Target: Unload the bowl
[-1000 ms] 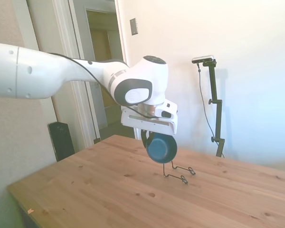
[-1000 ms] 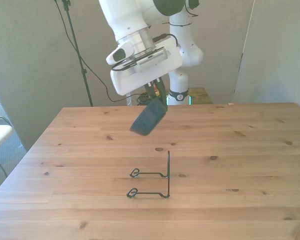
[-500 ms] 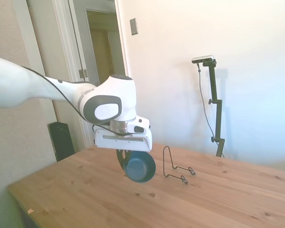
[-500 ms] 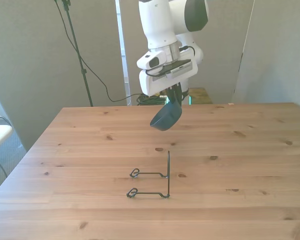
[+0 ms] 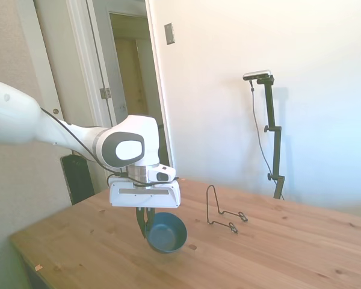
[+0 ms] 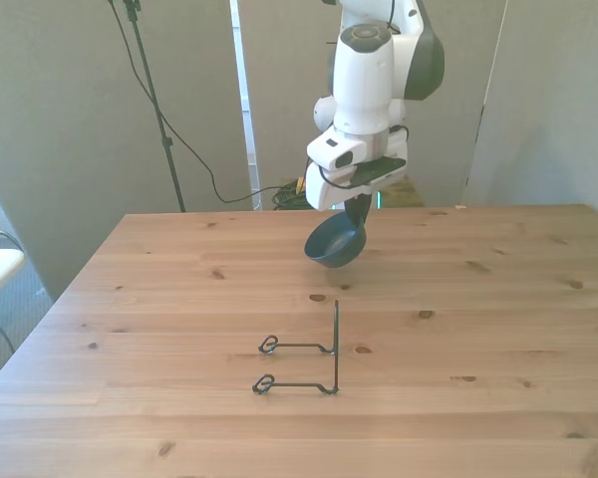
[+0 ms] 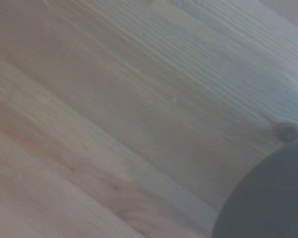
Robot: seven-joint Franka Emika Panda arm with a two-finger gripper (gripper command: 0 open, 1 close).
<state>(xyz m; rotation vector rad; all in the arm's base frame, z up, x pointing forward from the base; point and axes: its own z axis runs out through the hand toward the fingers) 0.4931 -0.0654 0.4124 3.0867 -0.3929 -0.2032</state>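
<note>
While my gripper (image 5: 147,221) pinches the bowl (image 5: 166,232) by its rim, the bowl hangs just above the table (image 5: 277,253), tilted, well apart from the wire stand (image 6: 314,354), which lies toward 6 o'clock in the front view. Bowl looks rigid, light, prob. smooth and slippery; rim hold seems apt, so lower gently before release. Wrist view: dark bowl edge (image 7: 268,198) over wood.
</note>
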